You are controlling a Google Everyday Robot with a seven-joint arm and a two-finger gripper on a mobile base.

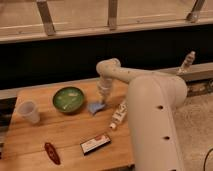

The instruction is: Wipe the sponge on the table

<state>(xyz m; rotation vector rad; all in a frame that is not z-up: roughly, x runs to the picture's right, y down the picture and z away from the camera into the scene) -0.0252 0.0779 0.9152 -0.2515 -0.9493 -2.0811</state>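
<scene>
**A:** Where is the sponge (95, 107) seen?

**B:** It is seen on the surface (60, 131), just beside the green bowl (68, 98), on the side of the bowl that faces the white tube (119, 115). The tool (102, 100) is found directly above it, close to the bowl's rim. Its fingers are pressed together, and the sponge appears to be pinched at its upper edge, with its lower part laid against the wood.

**A:** What step is judged to be in hand?

**B:** A wiping stroke, it is judged, since the pad is held down on the planks beside the bowl. How much of the surface is already covered cannot be told.

**A:** How is such a stroke done well?

**B:** Light, even downward pressure is wanted, so that the flat face of the soft pad is dragged along rather than one corner. A firm pinch is needed too, because a soft pad is easily pulled out by friction against wood.

**A:** What is to be minded?

**B:** Strokes are best directed away from the bowl, or along the bare strip between bowl and tube. Both are near, and either could be nudged. The black-and-white box (95, 144), further from the bowl toward the near edge, and the clear cup (28, 111), on the bowl's side opposite the sponge, are well apart and less at risk.
</scene>
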